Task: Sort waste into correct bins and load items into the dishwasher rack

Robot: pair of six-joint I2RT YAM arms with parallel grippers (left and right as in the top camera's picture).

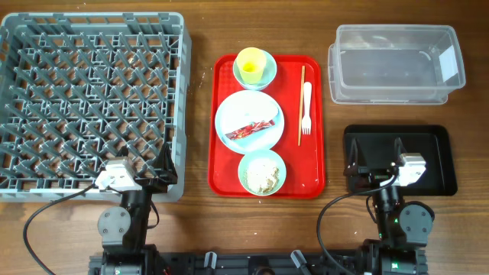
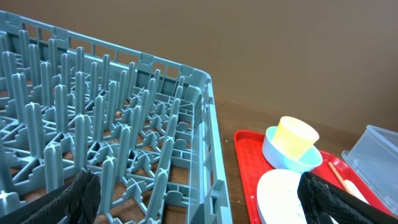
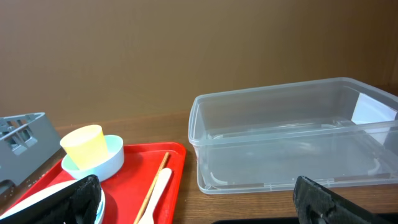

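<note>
The grey dishwasher rack (image 1: 92,99) fills the left side and shows up close in the left wrist view (image 2: 124,137). A red tray (image 1: 313,153) holds a yellow cup (image 1: 250,61) standing in a pale bowl (image 1: 265,73), a pale blue plate (image 1: 233,114) with a red wrapper (image 1: 250,129), a second bowl (image 1: 262,160) of beige crumbly food (image 1: 262,176), and a wooden stick (image 1: 301,99). The clear tub (image 1: 393,65) and black tray (image 1: 439,160) sit at the right. My left gripper (image 1: 157,168) is open over the rack's near right corner. My right gripper (image 1: 376,156) is open over the black tray.
A white fork (image 1: 306,107) lies next to the stick on the red tray. Bare wooden table (image 1: 199,114) runs between rack and tray. A brown wall stands behind the table in the right wrist view (image 3: 186,50).
</note>
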